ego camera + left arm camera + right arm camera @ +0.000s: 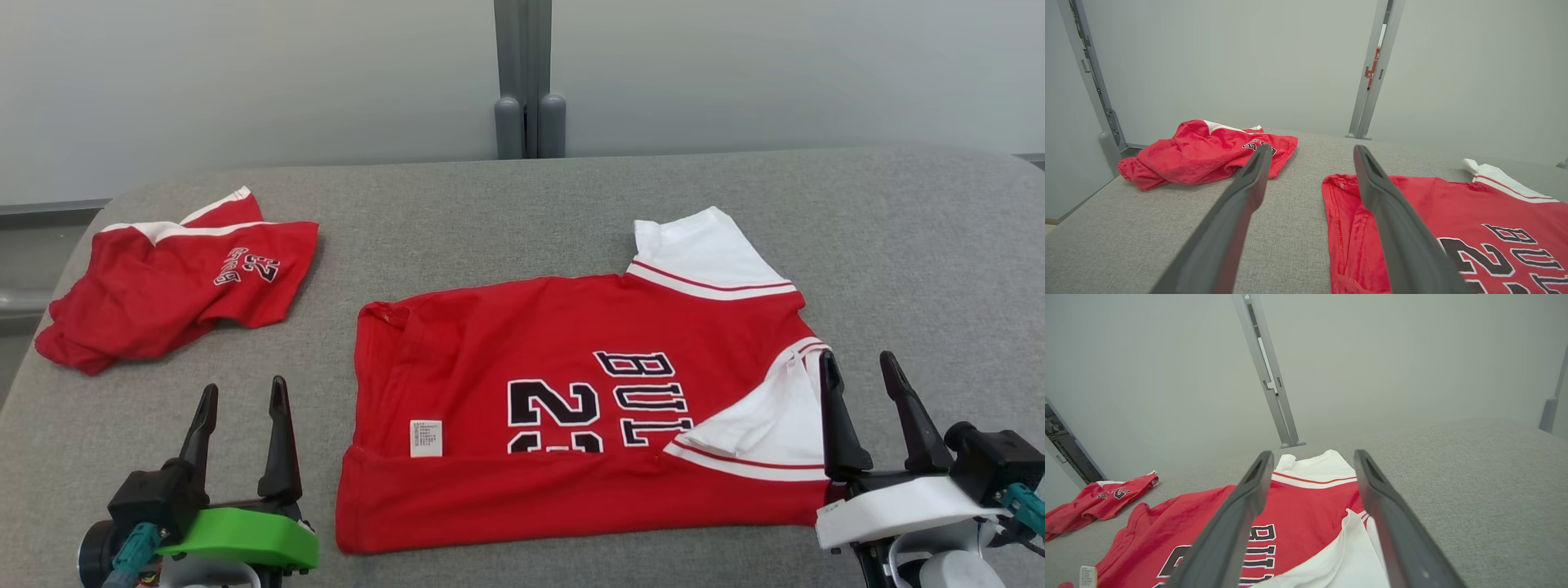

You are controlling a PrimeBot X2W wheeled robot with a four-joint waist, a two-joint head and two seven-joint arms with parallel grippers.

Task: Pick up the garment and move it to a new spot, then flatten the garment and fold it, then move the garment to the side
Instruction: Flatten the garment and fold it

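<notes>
Red jersey (571, 392) lies flat between the two grippers, with its near hem and one white sleeve turned in.
Left gripper (245, 385): jaws wide, empty, just off the jersey's side edge.
Right gripper (859, 357): jaws wide, empty, at the folded sleeve.
Cloth looks light and limp; probably best pinched at the hem corners.
Grey fabric table (522, 196) likely grips the cloth.
Crumpled second shirt (180, 278) lies beyond the left gripper; pale wall (245, 82) behind.

The garment (522, 343) is soft, slightly fuzzy red cloth; the table (506, 204) is covered in rough, matt grey fabric.
</notes>
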